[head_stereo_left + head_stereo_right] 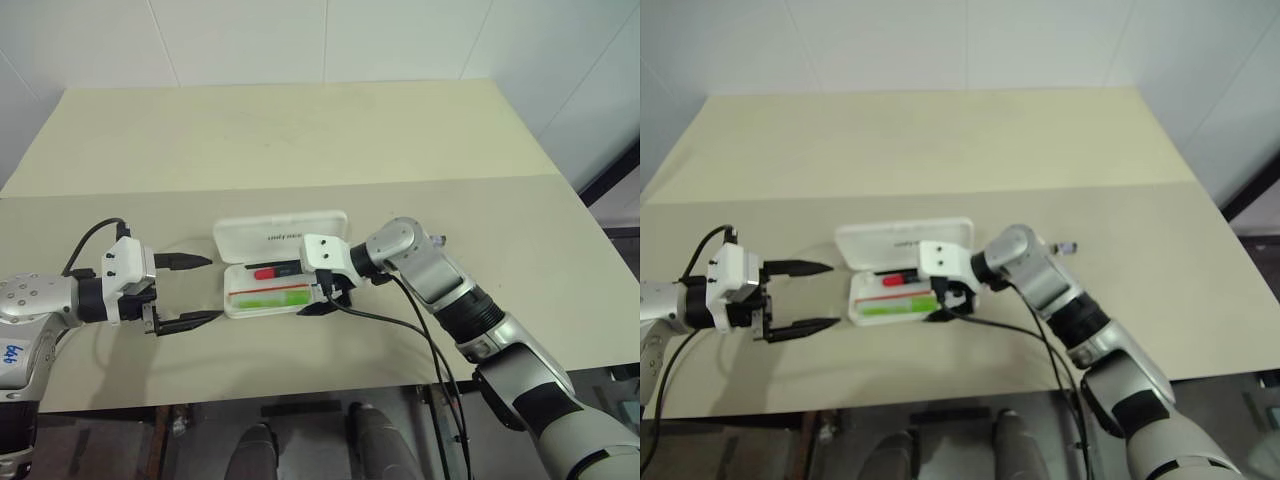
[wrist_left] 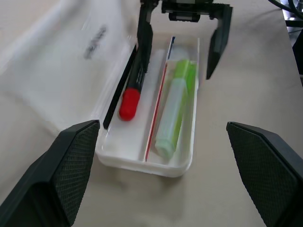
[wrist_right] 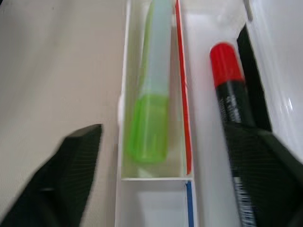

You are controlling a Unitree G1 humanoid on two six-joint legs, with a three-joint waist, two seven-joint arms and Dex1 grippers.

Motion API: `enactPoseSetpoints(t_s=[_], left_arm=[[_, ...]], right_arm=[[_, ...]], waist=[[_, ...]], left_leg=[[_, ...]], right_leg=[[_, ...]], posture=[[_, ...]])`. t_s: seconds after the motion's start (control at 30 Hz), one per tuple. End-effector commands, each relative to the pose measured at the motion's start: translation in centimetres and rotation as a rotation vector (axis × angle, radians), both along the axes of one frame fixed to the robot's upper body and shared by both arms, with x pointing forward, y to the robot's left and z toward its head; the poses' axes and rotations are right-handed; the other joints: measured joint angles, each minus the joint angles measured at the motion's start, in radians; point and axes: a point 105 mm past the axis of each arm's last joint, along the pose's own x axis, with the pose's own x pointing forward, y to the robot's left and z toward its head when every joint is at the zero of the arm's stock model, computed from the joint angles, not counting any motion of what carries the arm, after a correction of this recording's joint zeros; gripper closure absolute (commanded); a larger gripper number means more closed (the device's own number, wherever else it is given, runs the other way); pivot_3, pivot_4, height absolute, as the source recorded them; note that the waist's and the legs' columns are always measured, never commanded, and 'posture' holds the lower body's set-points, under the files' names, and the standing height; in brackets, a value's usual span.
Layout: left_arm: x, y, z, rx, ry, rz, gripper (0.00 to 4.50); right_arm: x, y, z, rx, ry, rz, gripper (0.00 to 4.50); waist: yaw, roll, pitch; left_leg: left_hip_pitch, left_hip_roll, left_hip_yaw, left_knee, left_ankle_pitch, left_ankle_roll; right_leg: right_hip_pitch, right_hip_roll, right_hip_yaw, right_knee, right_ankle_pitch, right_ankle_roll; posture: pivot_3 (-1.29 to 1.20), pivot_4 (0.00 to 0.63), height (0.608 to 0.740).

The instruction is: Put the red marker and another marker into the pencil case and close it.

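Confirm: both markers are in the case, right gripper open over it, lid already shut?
Not quite. The lid is open, lying back flat on the table, as the left eye view shows. The rest holds: red marker and green marker lie in the pencil case, right gripper open over it.

The open lid of the pencil case carries small dark lettering, too small to read for certain. The red marker bears fine white print beside the right gripper's finger, unreadable.

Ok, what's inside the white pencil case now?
In the open white plastic pencil case: red-and-black slim marker and pale green highlighter, in separate compartments. The right tool's finger covers the marker's far end.
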Motion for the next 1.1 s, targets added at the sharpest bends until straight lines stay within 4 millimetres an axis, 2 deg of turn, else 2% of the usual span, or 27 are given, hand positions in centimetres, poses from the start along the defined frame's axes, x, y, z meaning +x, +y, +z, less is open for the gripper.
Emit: enactPoseSetpoints(t_s=[0.03,0.4,0.53,0.77,0.83,0.93,1.1], left_arm=[[0.0,-0.3,0.9,0.008,-0.048,-0.015,0.0],[0.3,-0.7,0.8,0.001,-0.046,-0.027,0.0],[0.3,-1.2,0.7,-0.009,-0.044,-0.039,0.0],[0.4,-1.8,0.8,-0.027,-0.042,-0.059,0.0],[0.4,-2.1,0.7,-0.036,-0.04,-0.067,0.0],[0.6,-2.7,0.7,-0.057,-0.037,-0.085,0.0],[1.0,-3.9,0.9,-0.09,-0.041,-0.118,0.0]], right_arm=[[-0.2,0.6,1.2,0.026,-0.029,0.026,0.04],[-1.1,1.5,5.3,0.199,0.002,0.042,0.04],[-1.8,0.2,7.0,0.296,0.032,-0.009,0.04],[-2.8,-5.5,7.1,0.292,0.05,-0.147,0.04],[-2.7,-8.7,6.8,0.247,0.049,-0.224,0.04],[-0.8,-14.1,6.6,0.182,-0.015,-0.405,0.04],[1.6,-20.5,5.6,0.11,-0.11,-0.564,0.04]], waist=[[0.0,0.0,0.0],[0.001,0.0,0.0],[0.002,0.0,0.0],[0.012,0.0,0.0],[0.012,0.0,0.0],[0.013,0.0,0.0],[0.008,0.0,0.0]], left_leg=[[0.0,0.0,0.0,0.0,0.0,0.0],[0.0,0.0,0.0,0.0,0.0,0.0],[0.0,0.0,0.0,0.0,0.0,0.0],[-0.001,0.0,0.0,0.0,0.0,-0.001],[-0.001,0.0,-0.001,0.0,0.0,0.0],[-0.001,0.0,0.0,0.0,-0.001,0.0],[-0.001,0.0,0.001,0.0,-0.001,0.0]], right_leg=[[0.0,0.0,0.0,0.0,0.0,0.0],[0.0,0.0,0.0,0.0,0.0,0.0],[0.0,0.0,0.0,0.001,0.0,0.0],[0.0,0.0,0.0,-0.002,-0.001,0.0],[0.0,0.0,0.0,-0.002,-0.001,0.0],[0.001,0.0,0.0,-0.004,-0.001,0.0],[0.002,0.0,0.0,-0.006,-0.001,0.0]], posture=[[0.0,0.15,0.74],[0.0,0.15,0.74],[0.0,0.15,0.74],[0.0,0.15,0.74],[0.0,0.15,0.74],[0.0,0.15,0.74],[0.0,0.15,0.74]])
